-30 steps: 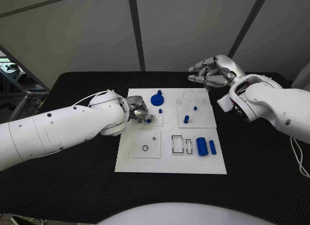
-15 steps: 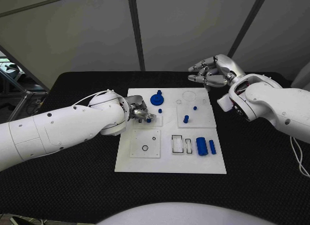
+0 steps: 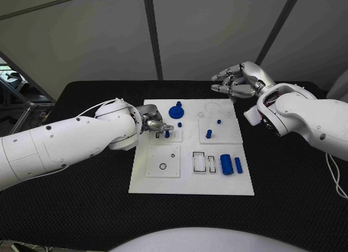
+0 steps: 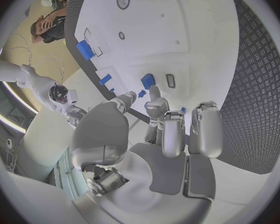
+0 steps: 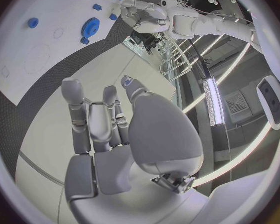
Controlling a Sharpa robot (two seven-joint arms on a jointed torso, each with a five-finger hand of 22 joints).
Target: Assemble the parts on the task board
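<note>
The white task board (image 3: 191, 181) lies in the middle of the black table. My left hand (image 3: 153, 125) reaches over its left side. Thumb and a fingertip (image 4: 154, 92) hover over a small blue peg (image 3: 167, 134), which stands upright on the upper-left plate beside a dark slot (image 4: 170, 80); the same peg (image 4: 148, 80) shows just past the fingertips in the left wrist view. My right hand (image 3: 238, 81) hovers beyond the board's far right corner, fingers loosely bent, holding nothing. A blue gear (image 3: 176, 111) sits near the board's far edge.
Two blue blocks (image 3: 227, 164) lie side by side at the board's near right, next to two outlined slots (image 3: 199, 161). Short blue pegs (image 3: 209, 133) stand on the right-hand plate, another small one (image 3: 179, 124) by the left fingers. Black table surrounds the board.
My left arm has shifted slightly left and back, and the hand has lifted off a little, so more of the peg shows. The peg and the right hand have not moved.
</note>
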